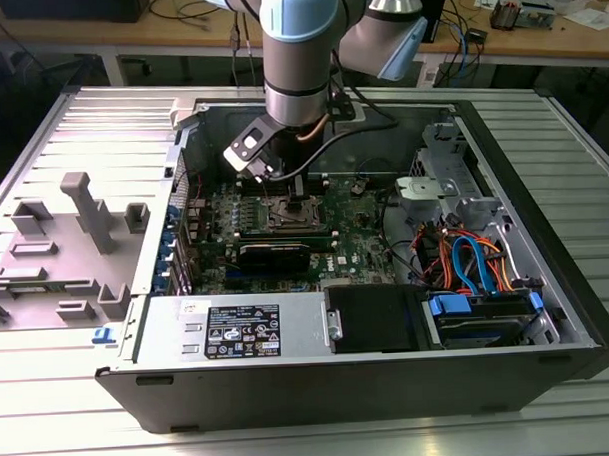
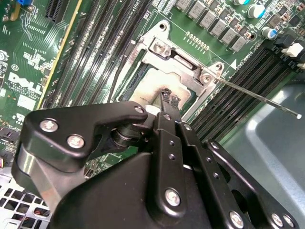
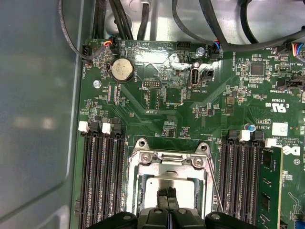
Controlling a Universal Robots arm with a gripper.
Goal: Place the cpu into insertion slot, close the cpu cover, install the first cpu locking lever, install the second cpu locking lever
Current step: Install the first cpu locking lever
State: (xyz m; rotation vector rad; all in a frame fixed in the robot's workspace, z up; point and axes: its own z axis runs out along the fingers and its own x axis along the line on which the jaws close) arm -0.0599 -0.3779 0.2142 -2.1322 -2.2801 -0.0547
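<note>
Ribbed metal table (image 1: pixel 71 406) carries an open computer case (image 1: pixel 340 387) lying on its side, with grey plastic fixtures (image 1: pixel 84 211) on the exterior view's left and a wooden workbench (image 1: pixel 128 34) behind. From above, the arm (image 1: pixel 297 58) reaches down into the case and sets its gripper (image 1: pixel 295 195) over the insertion slot (image 1: pixel 287 213) in the middle of the green motherboard (image 1: pixel 355 241). In both wrist views the gripper (image 2: pixel 170 98) (image 3: pixel 167 194) is clenched, its two black fingertips (image 2: pixel 165 94) pressed together with nothing between them, right at the silvery top of the cpu (image 2: pixel 150 88) (image 3: pixel 164 180); whether they touch it I cannot tell. That chip lies flat inside the socket, framed by the cpu cover (image 2: pixel 183 64) (image 3: pixel 169 160), whose bright metal band with two screws runs along one edge of it. One thin locking lever (image 2: pixel 257 98) (image 3: pixel 215 183) leaves a corner of the frame and slants out past the black memory slots (image 2: pixel 238 86) (image 3: pixel 102 176), seemingly lifted clear of the board. A round coin battery (image 3: pixel 122 69) sits farther off on the board in the first wrist view.
</note>
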